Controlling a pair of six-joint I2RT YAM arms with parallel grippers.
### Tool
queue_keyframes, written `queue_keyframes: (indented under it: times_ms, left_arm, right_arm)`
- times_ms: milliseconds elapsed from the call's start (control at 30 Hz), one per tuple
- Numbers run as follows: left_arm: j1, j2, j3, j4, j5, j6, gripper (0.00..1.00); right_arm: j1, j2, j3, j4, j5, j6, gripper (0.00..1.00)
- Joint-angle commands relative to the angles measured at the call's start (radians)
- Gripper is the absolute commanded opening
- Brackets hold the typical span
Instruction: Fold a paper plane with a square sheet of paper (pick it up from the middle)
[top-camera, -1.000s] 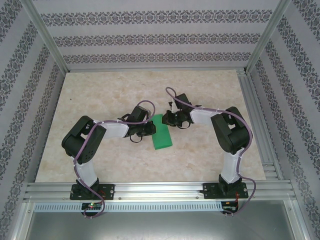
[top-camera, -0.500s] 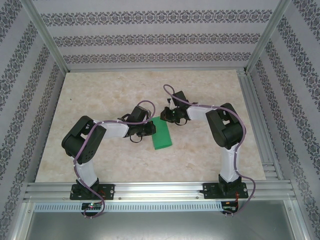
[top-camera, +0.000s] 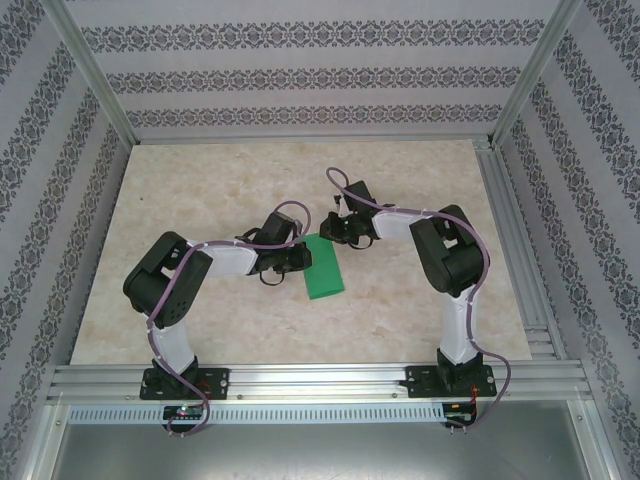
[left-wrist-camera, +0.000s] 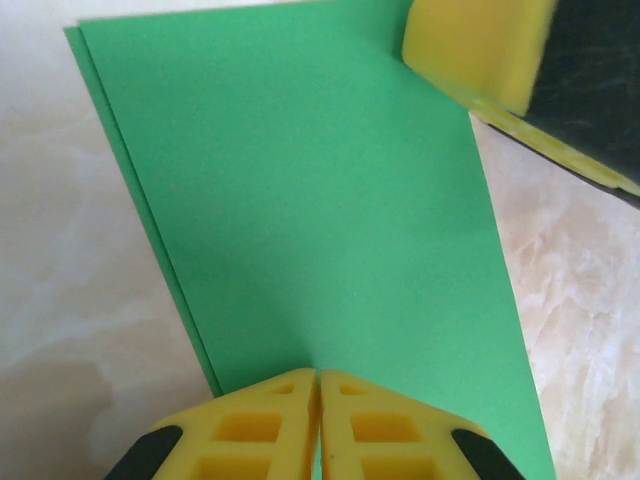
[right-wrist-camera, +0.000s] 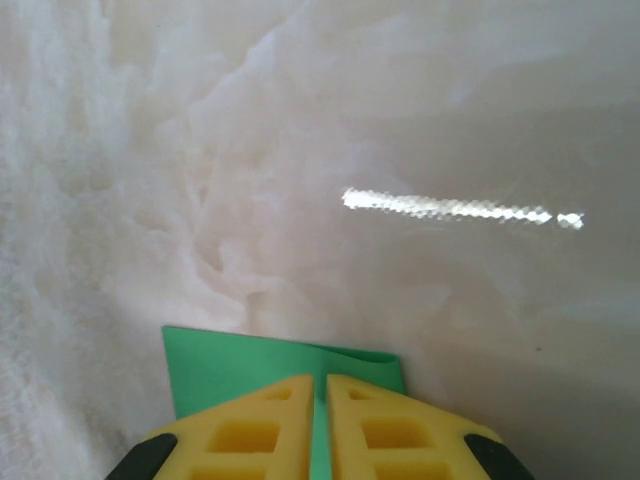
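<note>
**Two closed pincers meet at a folded green sheet in the middle of the desk**

On the left of the top view, the left arm (top-camera: 170, 285) bends up from its base and reaches right across the pale marbled desk (top-camera: 200, 190). The left pincer (top-camera: 300, 260) has its jaws drawn tight together, and its yellow tips (left-wrist-camera: 290, 400) sit at the left long edge of the green sheet of paper (top-camera: 325, 268). Whether the edge is nipped between them or only pressed cannot be told. The sheet lies flat near the desk's centre as a narrow slanted strip. In the left wrist view (left-wrist-camera: 320, 200) a second layer peeps out along one long side, so it is folded double. At its far end stands the right pincer (top-camera: 330, 232), also closed narrow. Its tips (right-wrist-camera: 280, 400) rest on a corner of the sheet (right-wrist-camera: 250, 360), which lifts in a slight curl. Further right, the right arm (top-camera: 450, 260) arches back to its base at the near edge
</note>
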Motion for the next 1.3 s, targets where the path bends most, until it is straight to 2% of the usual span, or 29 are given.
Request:
queue_keyframes:
  times_ms: [0, 100, 333, 467, 833, 1067, 1267]
  left_arm:
    - [-0.012, 0.038, -0.048, -0.105, -0.042, 0.022, 0.11]
    - [-0.012, 0.037, -0.049, -0.106, -0.042, 0.022, 0.12]
    - [-0.012, 0.042, -0.045, -0.106, -0.04, 0.024, 0.12]
    - [-0.013, 0.045, -0.044, -0.104, -0.04, 0.025, 0.11]
    - [-0.012, 0.042, -0.043, -0.104, -0.046, 0.024, 0.12]
    - [-0.012, 0.042, -0.031, -0.12, -0.051, 0.026, 0.12]
    - [-0.012, 0.029, -0.016, -0.155, -0.063, 0.032, 0.12]
  right_arm:
    - [-0.016, 0.043, 0.032, 0.003, 0.049, 0.001, 0.13]
    - [-0.018, 0.036, 0.06, -0.029, 0.055, -0.004, 0.13]
    - [-0.01, -0.112, 0.031, -0.021, 0.036, 0.001, 0.16]
    - [0.003, -0.14, 0.011, -0.041, 0.035, 0.001, 0.16]
    - [0.069, -0.236, -0.186, -0.091, -0.042, -0.011, 0.15]
    - [0.068, -0.266, -0.269, -0.176, -0.01, -0.052, 0.15]
    - [0.053, -0.263, -0.313, -0.174, -0.009, -0.068, 0.14]
